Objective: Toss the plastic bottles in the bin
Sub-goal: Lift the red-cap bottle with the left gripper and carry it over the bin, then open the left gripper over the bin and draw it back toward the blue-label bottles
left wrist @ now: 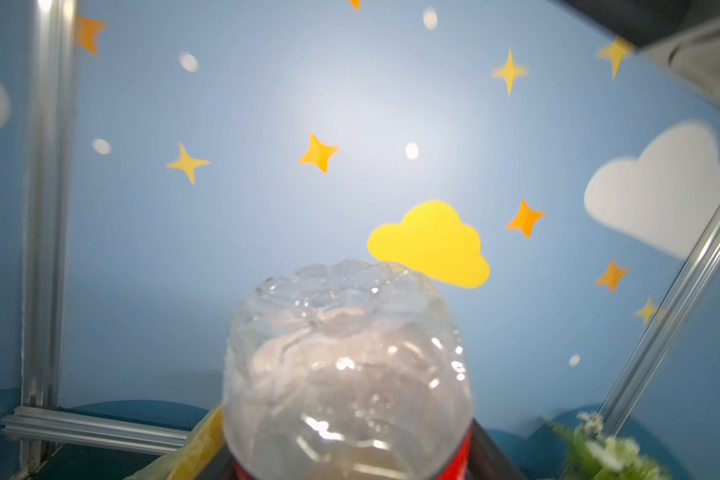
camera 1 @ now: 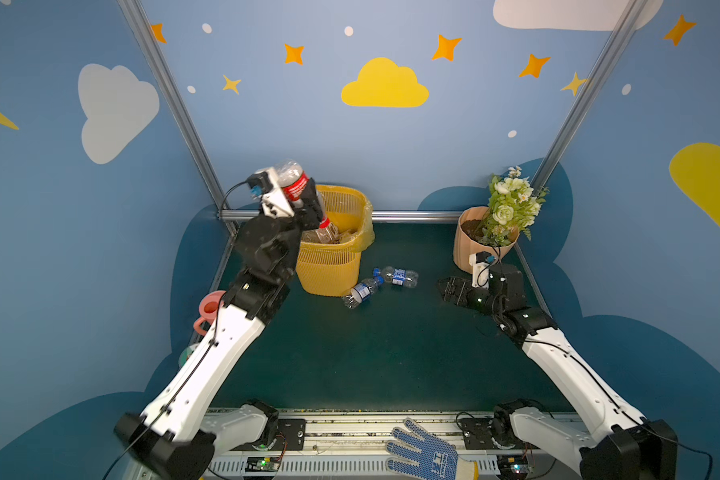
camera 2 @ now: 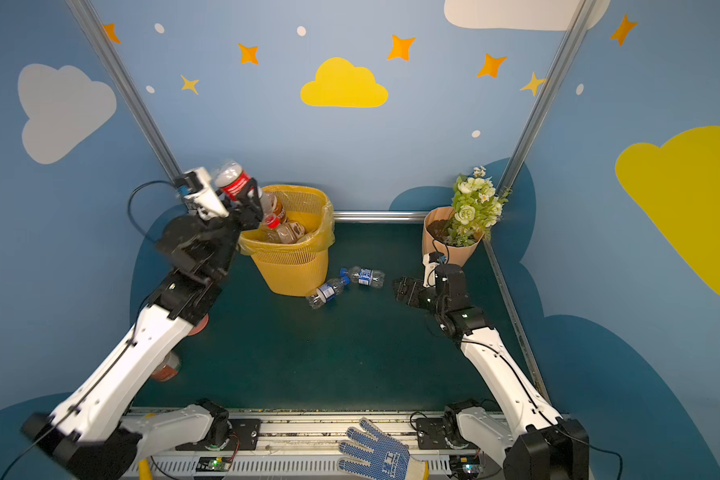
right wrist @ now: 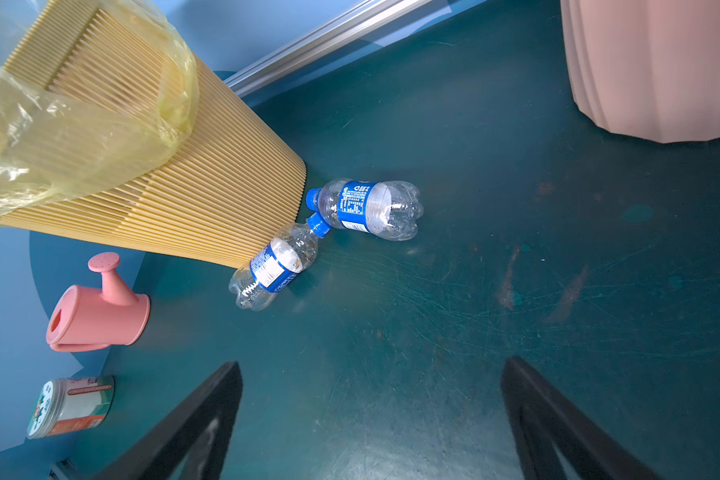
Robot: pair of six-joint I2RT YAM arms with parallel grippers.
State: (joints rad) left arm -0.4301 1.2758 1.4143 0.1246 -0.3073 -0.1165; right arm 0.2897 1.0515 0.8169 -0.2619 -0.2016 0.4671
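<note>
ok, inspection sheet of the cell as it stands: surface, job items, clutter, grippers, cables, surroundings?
Surface: dark green mat, scuffed and scratched in the right wrist view.
Job's things: red-label bottle neck-down over the bin; bottles inside; front blue-label bottle against the bin's base, rear blue-label bottle beside it, both lying on the mat.
Clutter: pink watering can, jar, flower pot, glove on the front rail.
Grippers: left gripper around the red-label bottle, clamp unclear; right gripper open, empty, well above the mat.
Cables: black cable loops free off the left wrist camera.
Surroundings: blue walls with clouds and stars; aluminium frame.
</note>
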